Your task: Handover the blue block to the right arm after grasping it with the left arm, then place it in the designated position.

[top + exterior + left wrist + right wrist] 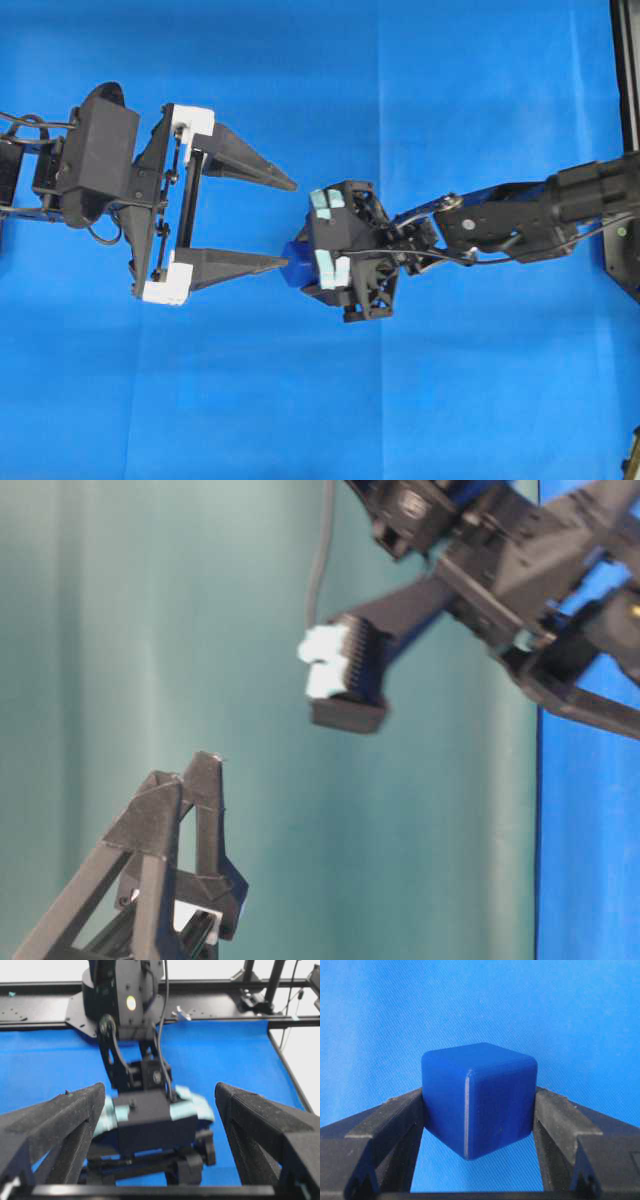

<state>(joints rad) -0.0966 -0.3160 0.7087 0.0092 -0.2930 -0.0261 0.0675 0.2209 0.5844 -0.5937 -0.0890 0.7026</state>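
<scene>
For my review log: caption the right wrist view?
Right gripper clamps the blue block above the blue cloth.

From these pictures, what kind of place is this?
Probably a robot test bench in a lab: a bright blue cloth covers the table, a black metal frame borders it, and two arms work over it.

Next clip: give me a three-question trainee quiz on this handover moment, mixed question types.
1. True or false: the small dark-blue rounded-edge cube is clamped by the black gripper with mint-green trim.
2. The black gripper with white brackets is: A open, B shut on the cube.
3. What colour is the cloth below both arms?

Key: 1 true; 2 A; 3 bright blue.
</scene>
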